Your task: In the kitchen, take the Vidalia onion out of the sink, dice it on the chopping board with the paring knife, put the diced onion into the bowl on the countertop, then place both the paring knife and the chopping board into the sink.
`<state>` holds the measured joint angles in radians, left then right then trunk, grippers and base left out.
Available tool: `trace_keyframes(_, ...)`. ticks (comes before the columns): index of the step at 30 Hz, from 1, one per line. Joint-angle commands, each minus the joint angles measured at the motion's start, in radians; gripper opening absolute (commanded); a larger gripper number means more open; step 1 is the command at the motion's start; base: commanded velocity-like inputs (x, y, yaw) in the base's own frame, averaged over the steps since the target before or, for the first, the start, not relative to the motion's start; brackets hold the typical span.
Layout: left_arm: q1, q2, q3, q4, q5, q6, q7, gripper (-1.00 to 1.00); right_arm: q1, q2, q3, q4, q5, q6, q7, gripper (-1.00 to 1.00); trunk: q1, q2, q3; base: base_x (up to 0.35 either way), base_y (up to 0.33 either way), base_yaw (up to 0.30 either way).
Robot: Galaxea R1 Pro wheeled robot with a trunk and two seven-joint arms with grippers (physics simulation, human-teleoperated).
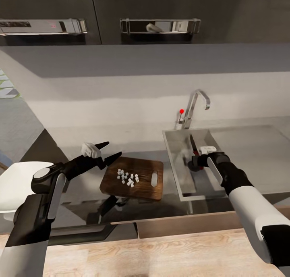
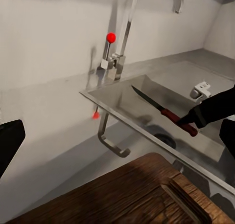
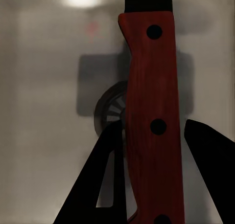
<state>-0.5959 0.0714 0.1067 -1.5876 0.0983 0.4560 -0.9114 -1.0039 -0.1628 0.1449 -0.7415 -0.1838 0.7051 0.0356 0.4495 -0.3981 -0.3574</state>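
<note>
Both arms reach forward in the head view, over the front edge of the countertop [image 1: 257,144]. At the left, the left gripper [image 1: 109,151] hovers just off the far left corner of the chopping board [image 1: 145,188], its two dark fingers spread wide and holding nothing. On the board's middle lies a small heap of pale diced onion [image 1: 128,177], with the oval handle slot toward the board's right end. To the right, the sink [image 1: 177,164] is set into the countertop, the faucet [image 1: 197,103] with its red knob [image 1: 181,111] standing at its far edge. Over the basin, the right gripper [image 1: 196,161] grips the paring knife [image 1: 193,144] by the handle, blade pointing toward the far edge.

From the left wrist view, the board's [image 2: 122,194] end with the slot lies nearest, the sink's [image 2: 122,99] rim beyond it. Over the basin the knife [image 2: 164,111] is held above the steel floor by the right gripper [image 2: 193,120], dark blade pointing toward the faucet [image 2: 127,33] and the knob [image 2: 111,37].

From the right wrist view, the knife's reddish riveted handle [image 3: 152,116] runs between the two dark fingers [image 3: 98,185], jaws narrow around it. Behind it lies the round drain [image 3: 111,111] in the sink floor [image 3: 44,111].
</note>
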Motion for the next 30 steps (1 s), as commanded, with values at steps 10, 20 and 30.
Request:
trace_keyframes(10, -0.001, 0.0, 0.001, 0.0, 0.006, 0.009, -0.002, 1.0, -0.001, -0.001, -0.004, -0.001, -0.006, 0.005, -0.003, -1.0, 0.001, -0.002, -0.01, 0.0, 0.0, 0.0)
trace_keyframes(20, -0.001, -0.001, 0.001, 0.0, 0.006, 0.008, -0.002, 1.0, -0.001, -0.001, -0.004, -0.001, -0.006, 0.005, -0.002, -1.0, 0.001, -0.002, -0.019, 0.0, 0.0, 0.0)
trace_keyframes(30, -0.001, -0.001, 0.001, 0.0, 0.006, 0.008, -0.002, 1.0, -0.001, -0.001, -0.004, -0.001, -0.006, 0.006, -0.002, -1.0, 0.001, -0.002, -0.028, 0.0, 0.0, 0.0)
